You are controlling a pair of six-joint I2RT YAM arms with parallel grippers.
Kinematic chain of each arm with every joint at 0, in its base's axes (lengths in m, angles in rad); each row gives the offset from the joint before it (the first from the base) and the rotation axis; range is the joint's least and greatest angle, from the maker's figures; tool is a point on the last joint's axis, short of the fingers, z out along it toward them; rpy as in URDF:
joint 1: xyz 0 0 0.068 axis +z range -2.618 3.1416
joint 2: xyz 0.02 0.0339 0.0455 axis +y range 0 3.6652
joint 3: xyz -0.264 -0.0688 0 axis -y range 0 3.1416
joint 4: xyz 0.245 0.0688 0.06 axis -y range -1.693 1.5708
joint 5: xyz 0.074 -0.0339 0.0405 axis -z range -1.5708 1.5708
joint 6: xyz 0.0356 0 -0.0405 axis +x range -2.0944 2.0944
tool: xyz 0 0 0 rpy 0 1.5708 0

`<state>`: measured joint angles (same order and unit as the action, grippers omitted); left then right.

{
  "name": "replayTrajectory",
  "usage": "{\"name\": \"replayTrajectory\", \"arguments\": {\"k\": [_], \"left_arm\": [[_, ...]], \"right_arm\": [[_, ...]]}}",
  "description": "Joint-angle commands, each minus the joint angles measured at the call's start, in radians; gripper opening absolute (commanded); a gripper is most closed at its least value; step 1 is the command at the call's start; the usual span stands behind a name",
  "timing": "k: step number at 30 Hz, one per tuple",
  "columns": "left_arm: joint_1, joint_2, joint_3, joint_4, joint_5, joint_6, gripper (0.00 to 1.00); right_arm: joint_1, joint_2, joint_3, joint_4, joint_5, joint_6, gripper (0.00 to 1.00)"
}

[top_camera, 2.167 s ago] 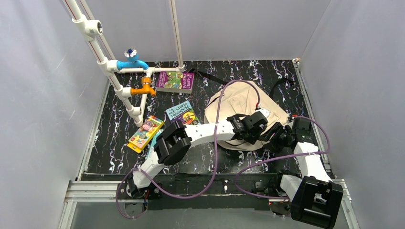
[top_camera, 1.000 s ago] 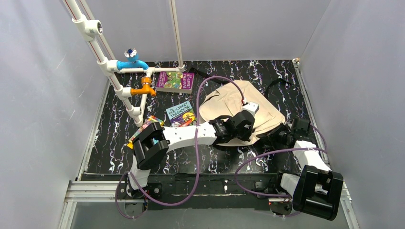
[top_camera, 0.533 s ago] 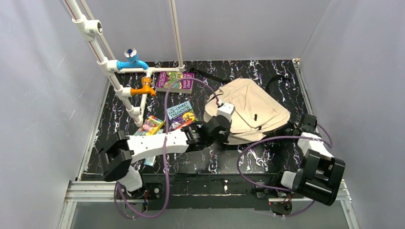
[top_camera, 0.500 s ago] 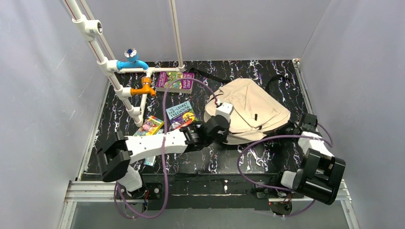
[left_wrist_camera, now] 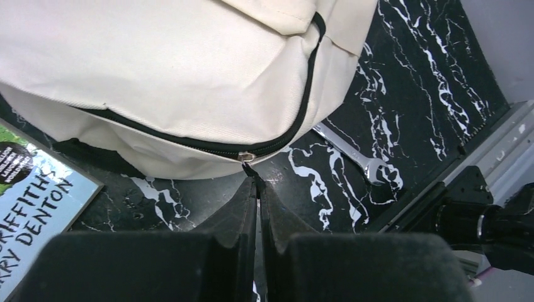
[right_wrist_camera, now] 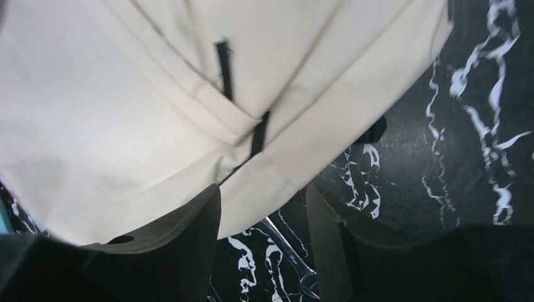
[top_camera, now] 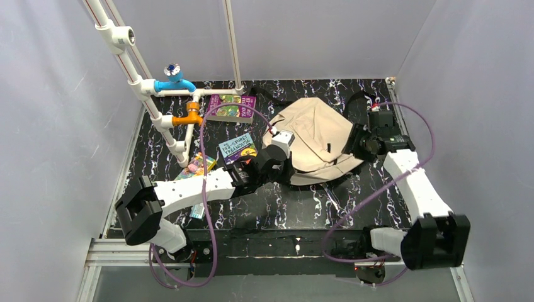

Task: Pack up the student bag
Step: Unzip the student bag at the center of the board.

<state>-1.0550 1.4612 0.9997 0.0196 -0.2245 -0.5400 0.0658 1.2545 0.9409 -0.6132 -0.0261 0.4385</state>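
The beige student bag (top_camera: 315,135) lies at the back middle of the black marbled table, its closed black zipper facing the left wrist view (left_wrist_camera: 189,75). My left gripper (top_camera: 281,168) is at the bag's near left edge. In the left wrist view it (left_wrist_camera: 257,182) is shut on the black zipper pull (left_wrist_camera: 252,171), just below the metal slider (left_wrist_camera: 247,156). My right gripper (top_camera: 356,142) is at the bag's right side. In the right wrist view it (right_wrist_camera: 261,204) is open, with the bag's beige edge (right_wrist_camera: 264,113) lying between and above the fingers (right_wrist_camera: 189,226).
A purple book (top_camera: 231,107), a Treehouse book (top_camera: 238,148) and a crayon box (top_camera: 198,167) lie left of the bag. A white pipe frame with blue (top_camera: 173,82) and orange (top_camera: 189,116) taps stands at the back left. A wrench (left_wrist_camera: 359,165) lies near the bag (right_wrist_camera: 286,242).
My left gripper has drawn back to the left along the bag's near edge. My right gripper has moved up and back at the bag's right side. The bag has shifted and turned.
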Motion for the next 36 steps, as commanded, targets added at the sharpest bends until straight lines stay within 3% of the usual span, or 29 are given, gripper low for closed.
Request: {"name": "replayTrajectory", "arguments": {"k": [1,2,5,7,10,13,15,19,26,32,36], "left_arm": [[0.003,-0.008,0.055,0.021,0.042,-0.028,0.00],[0.003,-0.011,0.057,0.020,0.041,-0.031,0.00],[0.006,-0.020,0.051,0.026,0.049,-0.044,0.00],[0.006,-0.018,0.058,0.026,0.064,-0.044,0.00],[0.005,-0.011,0.062,0.028,0.076,-0.052,0.00],[0.006,0.001,0.064,0.028,0.095,-0.064,0.00],[0.006,0.016,0.073,0.028,0.123,-0.065,0.00],[0.005,0.043,0.091,0.028,0.165,-0.077,0.00],[0.005,0.086,0.131,0.028,0.252,-0.089,0.00],[0.006,0.074,0.112,0.028,0.244,-0.091,0.00],[0.005,0.052,0.090,0.031,0.238,-0.082,0.00]], "right_arm": [[0.124,-0.128,0.128,-0.152,0.191,-0.109,0.61],[0.150,-0.141,0.126,-0.137,0.157,-0.119,0.62],[0.170,-0.163,0.049,0.007,-0.153,-0.076,0.67],[0.172,-0.156,-0.018,0.088,-0.284,0.133,0.67],[0.182,-0.187,-0.202,0.302,-0.398,0.578,0.68],[0.231,-0.277,-0.311,0.456,-0.298,0.810,0.79],[0.235,-0.301,-0.334,0.477,-0.248,0.860,0.92],[0.246,-0.216,-0.333,0.451,-0.290,0.906,0.94],[0.262,-0.210,-0.391,0.499,-0.247,0.980,0.86],[0.262,-0.197,-0.453,0.545,-0.210,0.978,0.74],[0.262,-0.163,-0.480,0.599,-0.244,0.955,0.74]]}}
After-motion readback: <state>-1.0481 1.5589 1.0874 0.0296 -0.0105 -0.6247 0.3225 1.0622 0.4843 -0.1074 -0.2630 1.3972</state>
